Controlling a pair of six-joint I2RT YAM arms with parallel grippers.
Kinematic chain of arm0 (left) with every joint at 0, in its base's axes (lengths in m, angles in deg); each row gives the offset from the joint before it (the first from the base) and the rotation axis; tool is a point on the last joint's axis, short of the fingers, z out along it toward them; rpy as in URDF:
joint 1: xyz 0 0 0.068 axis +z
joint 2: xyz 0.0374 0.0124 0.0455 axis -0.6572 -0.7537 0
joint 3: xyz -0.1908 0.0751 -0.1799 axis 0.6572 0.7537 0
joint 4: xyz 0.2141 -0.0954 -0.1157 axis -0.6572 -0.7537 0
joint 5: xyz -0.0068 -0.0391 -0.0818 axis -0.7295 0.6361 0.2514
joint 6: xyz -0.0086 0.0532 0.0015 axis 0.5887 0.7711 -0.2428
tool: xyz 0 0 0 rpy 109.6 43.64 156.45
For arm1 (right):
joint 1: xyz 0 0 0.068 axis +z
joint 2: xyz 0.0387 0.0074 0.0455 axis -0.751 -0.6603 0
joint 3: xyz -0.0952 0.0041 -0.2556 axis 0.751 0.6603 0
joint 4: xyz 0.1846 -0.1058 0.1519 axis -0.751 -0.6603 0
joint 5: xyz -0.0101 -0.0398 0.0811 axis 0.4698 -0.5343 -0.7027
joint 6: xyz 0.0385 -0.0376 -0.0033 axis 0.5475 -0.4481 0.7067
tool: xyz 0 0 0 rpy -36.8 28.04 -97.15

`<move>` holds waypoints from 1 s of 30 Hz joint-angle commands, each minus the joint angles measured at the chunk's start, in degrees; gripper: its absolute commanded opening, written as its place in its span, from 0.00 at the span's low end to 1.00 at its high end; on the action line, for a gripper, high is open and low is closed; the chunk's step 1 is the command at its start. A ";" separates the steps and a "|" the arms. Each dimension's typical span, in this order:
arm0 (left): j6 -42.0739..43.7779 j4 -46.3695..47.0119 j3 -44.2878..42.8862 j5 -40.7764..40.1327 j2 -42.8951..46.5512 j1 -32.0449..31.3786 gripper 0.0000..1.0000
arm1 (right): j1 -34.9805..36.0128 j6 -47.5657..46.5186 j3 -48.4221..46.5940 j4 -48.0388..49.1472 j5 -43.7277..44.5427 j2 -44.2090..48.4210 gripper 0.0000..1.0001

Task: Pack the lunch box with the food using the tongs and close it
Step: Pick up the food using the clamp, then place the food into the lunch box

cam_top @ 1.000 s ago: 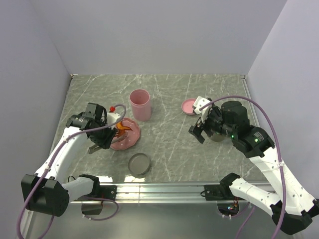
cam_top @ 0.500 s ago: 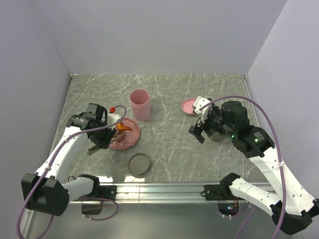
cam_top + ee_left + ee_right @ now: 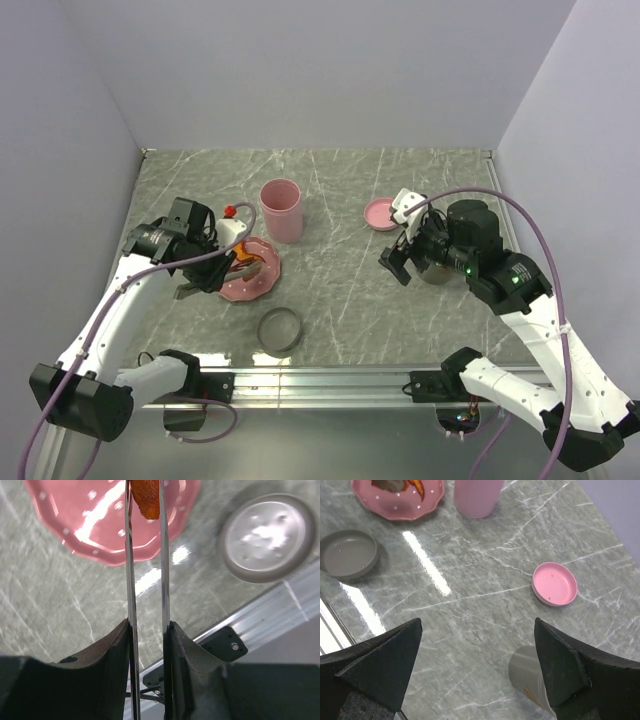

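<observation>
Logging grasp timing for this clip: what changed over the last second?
The left tool tightened on the tongs, pinching their tips onto the orange-red strip over the pink dotted plate, and its arm shifted slightly left. The right tool stayed open, hovering; pink cup, pink lid and grey lid stayed put.

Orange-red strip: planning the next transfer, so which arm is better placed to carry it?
Left. The left end effector grips the tongs, whose tips pinch the orange-red strip at the pink plate; the right end effector is open and empty.
</observation>
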 commanded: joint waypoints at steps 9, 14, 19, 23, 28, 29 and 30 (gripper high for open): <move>0.34 1.66 -10.69 11.07 0.21 -10.76 0.19 | -9.89 16.54 -7.85 5.36 -3.57 -2.34 1.00; -3.26 8.17 -17.62 15.54 -4.70 -16.47 0.19 | -16.67 28.67 -10.22 7.82 -5.85 -3.57 1.00; -7.66 15.90 -22.29 18.01 -10.24 -20.61 0.20 | -22.99 35.18 -11.02 9.49 -10.42 -3.31 1.00; -11.08 24.15 -26.59 19.33 -16.22 -24.82 0.19 | -27.04 37.82 -10.49 9.94 -10.24 -2.61 1.00; -14.60 30.23 -32.65 19.60 -23.94 -30.36 0.20 | -30.83 40.81 -11.11 10.28 -11.39 -1.91 1.00; -15.30 31.28 -33.28 19.33 -25.01 -30.89 0.20 | -30.91 41.17 -11.11 10.72 -11.04 -1.64 1.00; -16.35 33.04 -33.89 19.42 -25.98 -31.51 0.20 | -32.39 41.60 -11.20 11.07 -10.69 -1.12 1.00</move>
